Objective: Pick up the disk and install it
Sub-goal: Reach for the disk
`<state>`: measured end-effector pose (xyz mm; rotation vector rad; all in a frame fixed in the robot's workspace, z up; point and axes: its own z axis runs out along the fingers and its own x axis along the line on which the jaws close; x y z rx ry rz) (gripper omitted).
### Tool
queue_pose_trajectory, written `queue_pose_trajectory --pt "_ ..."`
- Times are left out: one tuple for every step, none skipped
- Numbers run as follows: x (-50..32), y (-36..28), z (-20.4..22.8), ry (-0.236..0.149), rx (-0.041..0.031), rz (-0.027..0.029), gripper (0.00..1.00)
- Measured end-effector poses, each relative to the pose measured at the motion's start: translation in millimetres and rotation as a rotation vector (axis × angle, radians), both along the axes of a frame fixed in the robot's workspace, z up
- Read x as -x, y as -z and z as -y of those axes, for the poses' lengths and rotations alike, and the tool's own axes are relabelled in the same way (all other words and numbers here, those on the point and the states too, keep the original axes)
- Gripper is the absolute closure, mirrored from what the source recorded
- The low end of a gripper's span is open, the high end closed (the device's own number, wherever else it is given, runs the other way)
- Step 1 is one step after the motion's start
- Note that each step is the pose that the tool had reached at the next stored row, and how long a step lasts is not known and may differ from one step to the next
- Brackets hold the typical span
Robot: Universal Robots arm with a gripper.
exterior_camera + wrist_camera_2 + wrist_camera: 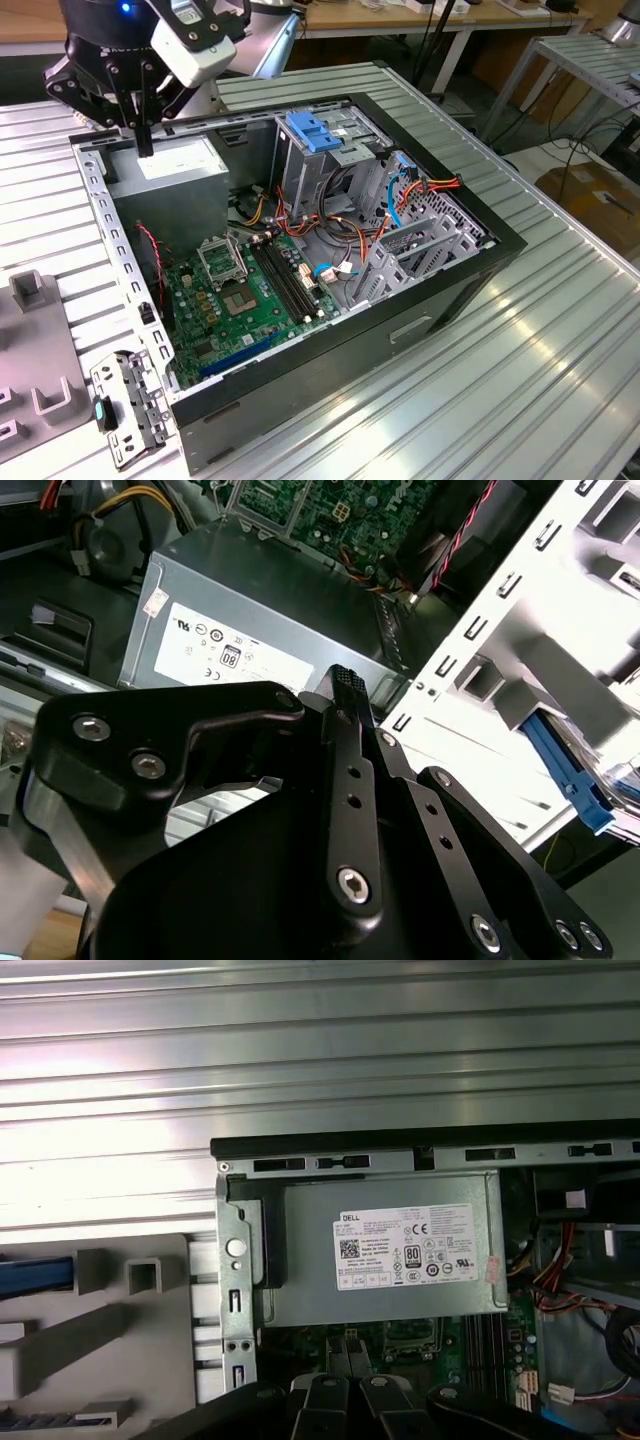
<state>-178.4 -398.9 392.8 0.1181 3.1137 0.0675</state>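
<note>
Disk (35, 1272) (blue rail) lies outside case (340, 1146).

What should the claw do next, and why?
Probably swing sideways toward the grey tray outside the case. The claw hangs over the power box and seems to hold nothing. A blue rail lies on that tray, and it may be the disk's.
</note>
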Motion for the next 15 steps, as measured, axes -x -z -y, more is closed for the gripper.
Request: queue_pose_trajectory --pt "1.1 0.0 0.0 0.0 -0.0001 0.0 0.89" --pt "1.7 0.0 0.0 0.0 0.0 0.0 0.89" --pt "2.4 0.0 0.0 0.0 0.0 0.0 0.89" --pt "3.0 0.0 0.0 0.0 0.0 0.0 0.89" --pt "3.3 0.0 0.0 0.0 -0.0001 0.0 0.89" --pt "4.1 0.0 0.0 0.0 0.0 -0.0001 0.89" --pt "4.7 0.0 0.0 0.0 0.0 -0.0001 0.89" --pt "5.2 0.0 0.0 0.0 0.0 -0.0001 0.89" --pt "5.6 0.0 0.0 0.0 0.0 0.0 0.89" --pt "6.7 0.0 0.0 0.0 -0.0001 0.0 0.89" --pt "7.3 0.0 0.0 0.0 -0.0001 0.0 0.89" --pt "7.8 0.0 0.0 0.0 0.0 -0.0001 0.89" --pt "8.3 0.0 0.0 0.0 0.0 -0.0001 0.89" --pt "8.7 0.0 0.0 0.0 0.0 0.0 0.89" --pt "9.2 0.0 0.0 0.0 0.0 -0.0001 0.89"
